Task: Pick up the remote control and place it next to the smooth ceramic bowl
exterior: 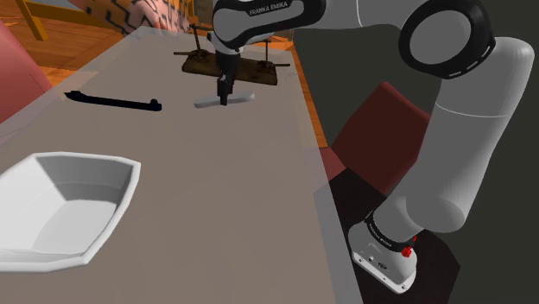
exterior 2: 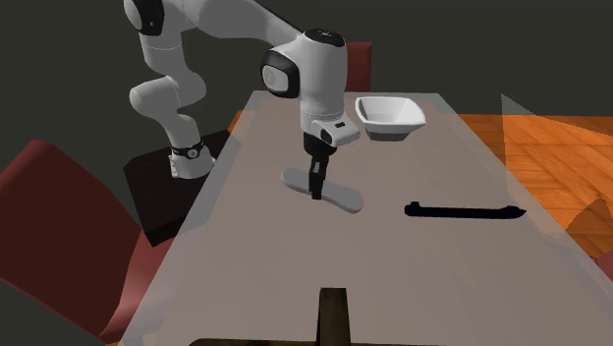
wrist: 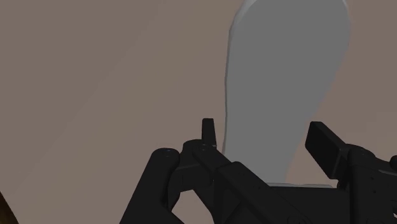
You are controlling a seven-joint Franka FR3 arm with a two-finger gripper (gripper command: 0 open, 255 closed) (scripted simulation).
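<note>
The remote control (exterior: 207,102) is a flat, light grey, elongated slab lying on the brown-grey table top (exterior: 216,199). My black gripper (exterior: 225,98) stands straight down on its middle, with the fingers open around the slab's two long sides. In the wrist view the remote (wrist: 286,63) runs away from the gripper (wrist: 267,143), with one fingertip outside each edge. The second exterior view has the gripper (exterior 2: 316,192) on the remote (exterior 2: 344,199) at mid-table. The white bowl (exterior: 121,194) sits near the shoulder view's lower left, far from the remote. In the second exterior view the bowl (exterior 2: 390,116) is at the far end.
A long thin black object (exterior: 112,101) lies on the table off to one side of the remote, also in the second exterior view (exterior 2: 462,210). A dark wooden rack (exterior: 229,67) stands just beyond the remote. Red chairs (exterior: 380,129) flank the table's long edge.
</note>
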